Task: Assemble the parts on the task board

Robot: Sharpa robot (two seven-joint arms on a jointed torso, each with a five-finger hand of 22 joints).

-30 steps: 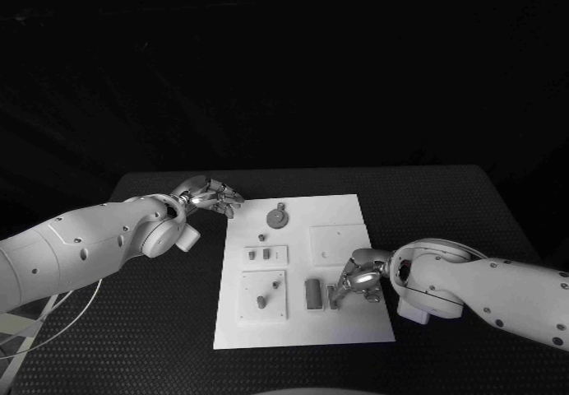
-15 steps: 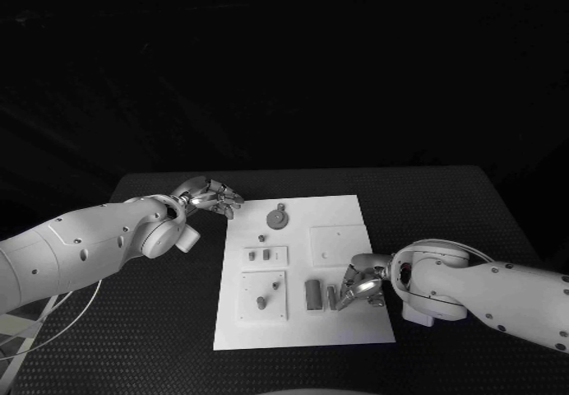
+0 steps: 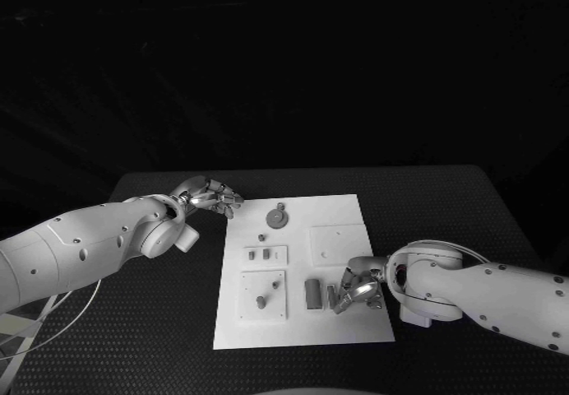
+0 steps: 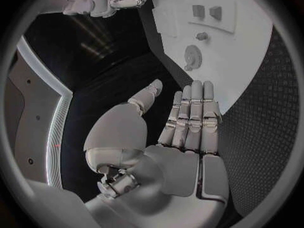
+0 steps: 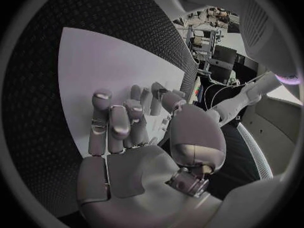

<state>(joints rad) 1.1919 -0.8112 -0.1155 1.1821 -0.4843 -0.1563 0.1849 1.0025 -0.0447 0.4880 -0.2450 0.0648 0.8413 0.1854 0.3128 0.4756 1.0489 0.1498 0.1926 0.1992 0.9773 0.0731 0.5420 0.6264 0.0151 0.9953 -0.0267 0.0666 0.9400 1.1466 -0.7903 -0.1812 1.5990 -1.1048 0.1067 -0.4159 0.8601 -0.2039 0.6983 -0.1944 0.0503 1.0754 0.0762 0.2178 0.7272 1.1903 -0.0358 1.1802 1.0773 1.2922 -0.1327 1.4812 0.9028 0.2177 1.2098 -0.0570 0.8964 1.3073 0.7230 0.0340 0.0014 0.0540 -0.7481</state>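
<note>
Task board [image 3: 338, 263] unlabelled, right hand [image 3: 358, 290] fingers on grey part [image 3: 313, 294]

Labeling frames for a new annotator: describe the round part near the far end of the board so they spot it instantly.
Start at the white task board in the middle of the black table and go to the end farthest from the robot. The round part lies there, toward the left hand. It is the board's one flat disc with a small tab on its far edge; the other parts are small blocks or pegs.

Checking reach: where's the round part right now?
Head view: round part lies at the board's far end, just right of the left hand.
</note>
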